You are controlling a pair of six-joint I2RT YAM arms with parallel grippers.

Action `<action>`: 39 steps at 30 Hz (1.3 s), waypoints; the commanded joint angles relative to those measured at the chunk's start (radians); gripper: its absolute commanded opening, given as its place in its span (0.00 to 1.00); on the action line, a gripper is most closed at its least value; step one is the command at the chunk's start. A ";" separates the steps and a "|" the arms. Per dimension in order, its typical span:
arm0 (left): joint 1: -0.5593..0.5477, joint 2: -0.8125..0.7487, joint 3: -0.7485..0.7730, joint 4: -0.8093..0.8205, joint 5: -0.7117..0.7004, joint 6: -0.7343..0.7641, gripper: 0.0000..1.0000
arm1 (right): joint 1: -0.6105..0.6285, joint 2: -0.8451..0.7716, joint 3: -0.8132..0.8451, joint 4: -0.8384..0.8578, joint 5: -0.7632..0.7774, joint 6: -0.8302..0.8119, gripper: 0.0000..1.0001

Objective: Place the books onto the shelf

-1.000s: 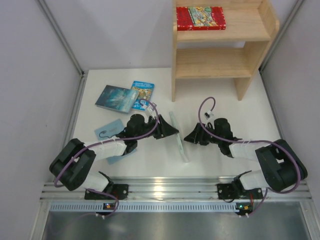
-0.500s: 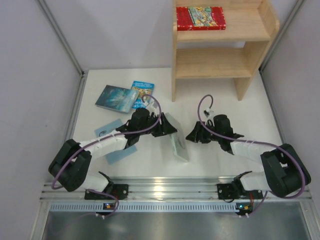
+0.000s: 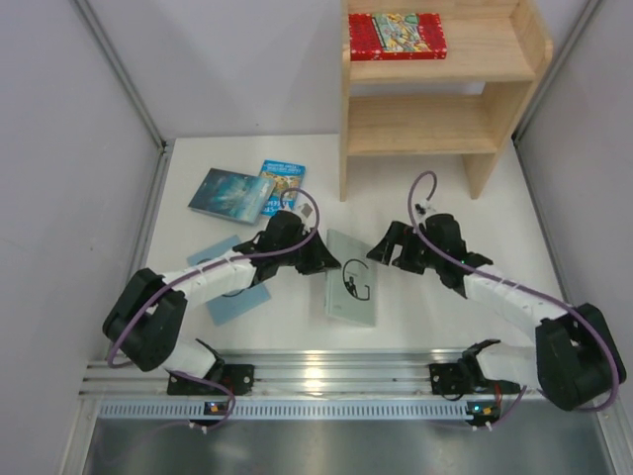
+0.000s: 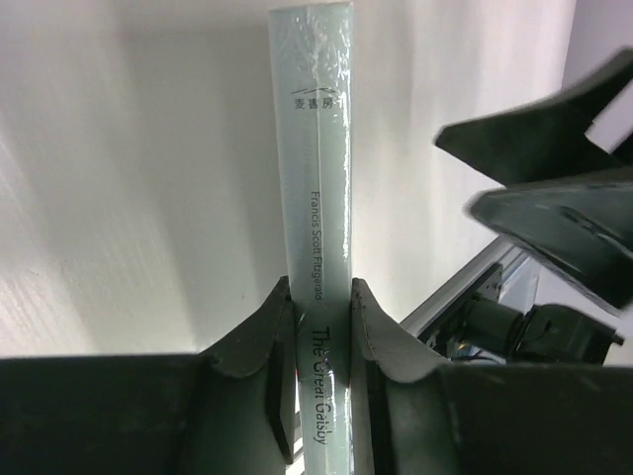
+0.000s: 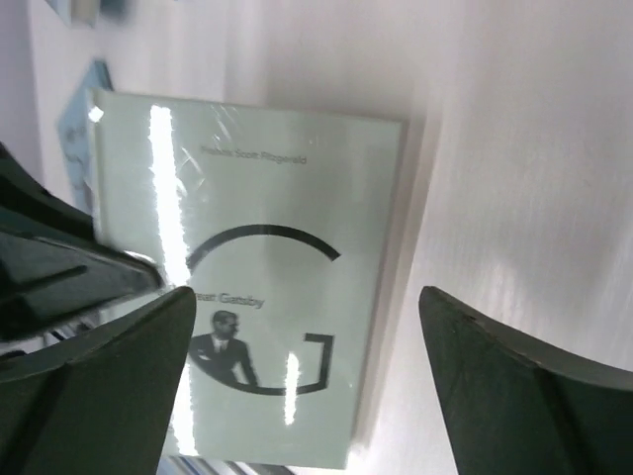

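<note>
A pale blue-green book [image 3: 352,282] with a black circular mark lies cover up between the arms. My left gripper [image 3: 323,259] is shut on its spine [image 4: 312,148], which runs straight out between the jaws [image 4: 321,307]. My right gripper [image 3: 382,253] is open just right of the book, its fingers spread either side of the book's right edge without touching it. A red book [image 3: 397,35] lies on the top tier of the wooden shelf [image 3: 435,127]. A dark teal book [image 3: 227,193] and a bright blue book [image 3: 285,178] lie at the back left. Another pale book [image 3: 237,305] lies partly under my left arm.
The shelf stands at the back right against the wall, its lower tier bare. Grey walls close in both sides. An aluminium rail [image 3: 336,371] runs along the near edge by the arm bases.
The pale book has tipped from standing on edge to cover up. My left gripper has closed on its spine. My right gripper has opened wider and risen a little.
</note>
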 commanded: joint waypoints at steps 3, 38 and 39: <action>0.011 -0.100 0.025 0.198 -0.060 -0.189 0.00 | -0.003 -0.266 -0.035 -0.080 0.120 0.406 1.00; -0.205 -0.154 0.033 0.763 -0.418 -0.398 0.00 | 0.100 -0.624 -0.275 0.496 0.375 0.814 0.22; -0.205 -0.154 0.030 0.770 -0.379 -0.388 0.00 | 0.099 -0.630 -0.272 0.502 0.375 0.800 0.11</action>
